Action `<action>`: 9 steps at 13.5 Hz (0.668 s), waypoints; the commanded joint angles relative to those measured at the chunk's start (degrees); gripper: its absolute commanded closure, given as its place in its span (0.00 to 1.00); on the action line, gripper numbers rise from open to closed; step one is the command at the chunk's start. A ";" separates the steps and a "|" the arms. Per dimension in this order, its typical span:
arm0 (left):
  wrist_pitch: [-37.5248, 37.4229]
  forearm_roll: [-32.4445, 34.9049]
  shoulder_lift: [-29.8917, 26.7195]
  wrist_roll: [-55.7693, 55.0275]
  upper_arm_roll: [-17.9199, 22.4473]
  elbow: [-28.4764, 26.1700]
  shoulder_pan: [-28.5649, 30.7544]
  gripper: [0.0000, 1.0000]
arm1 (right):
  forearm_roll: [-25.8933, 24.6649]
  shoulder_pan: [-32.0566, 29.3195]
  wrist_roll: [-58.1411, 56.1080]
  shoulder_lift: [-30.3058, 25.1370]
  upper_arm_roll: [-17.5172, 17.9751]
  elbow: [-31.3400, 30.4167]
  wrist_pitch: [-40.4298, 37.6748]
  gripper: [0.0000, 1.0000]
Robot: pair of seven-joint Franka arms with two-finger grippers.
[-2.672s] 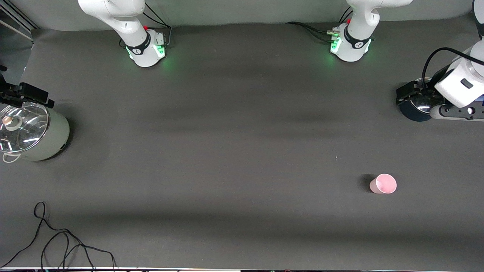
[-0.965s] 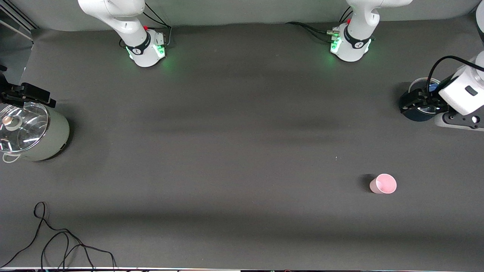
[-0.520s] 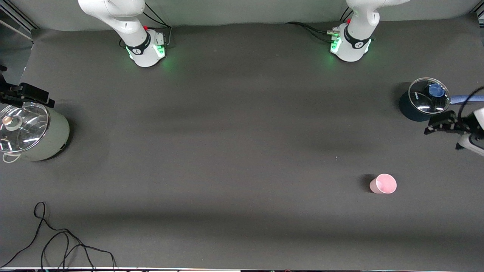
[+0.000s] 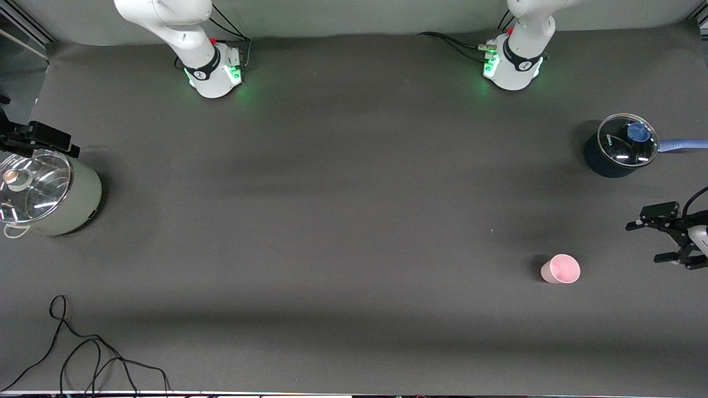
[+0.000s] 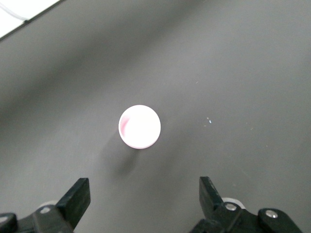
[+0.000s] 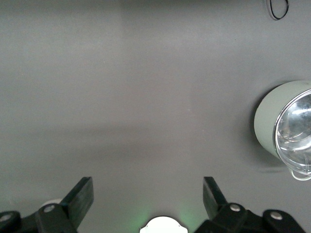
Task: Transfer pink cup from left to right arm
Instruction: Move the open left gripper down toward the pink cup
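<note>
Since approx 0.5 s ago, left pincer (image 4: pixel 661 235) has been carried from beside the dark pot (image 4: pixel 608 160) toward the front camera; it is now seen over bare worktop (image 4: pixel 354 221) at the left arm's end, between pot and pink cup (image 4: pixel 561 269) in depth, empty, fingers spread wide. Dark pot w/ glass lid (image 4: pixel 627 140) & blue knob, hidden by the arm 2.7 s ago, is now fully uncovered; blue handle (image 4: pixel 683 145) is pointed to the table edge. Pink cup is unmoved: upright, mouth up, on worktop toward the left arm's end, nearer the front camera than the dark pot, well apart from it. In left wrist view the cup (image 5: pixel 140 126) is seen from above as a pale round rim, between the two black fingers (image 5: pixel 77 199) in line but not reached; nothing is touched by them. Right pincer (image 4: pixel 38 139) is held at the right arm's end, high over bare worktop beside the pale lidded pot (image 4: pixel 72 204); arm is waiting. In right wrist view its fingers (image 6: pixel 80 196) are set wide apart w/ nothing between, only bare worktop & the pale pot (image 6: pixel 286 131) off to one side. Loose black cable (image 4: pixel 88 354) is lying on worktop at the right arm's end, close to the front edge.
</note>
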 commanded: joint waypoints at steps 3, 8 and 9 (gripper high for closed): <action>-0.44 -12.76 9.36 24.50 -0.55 2.49 6.92 0.00 | 0.14 -0.23 0.14 0.41 0.12 1.22 -0.90 0.00; -0.97 -25.25 19.03 46.40 -0.72 2.40 10.71 0.00 | 0.14 -0.14 0.23 0.41 0.12 1.13 -0.90 0.00; -1.23 -27.19 20.61 49.57 -0.81 2.40 10.98 0.00 | 0.14 -0.14 0.23 0.41 0.12 1.13 -0.90 0.00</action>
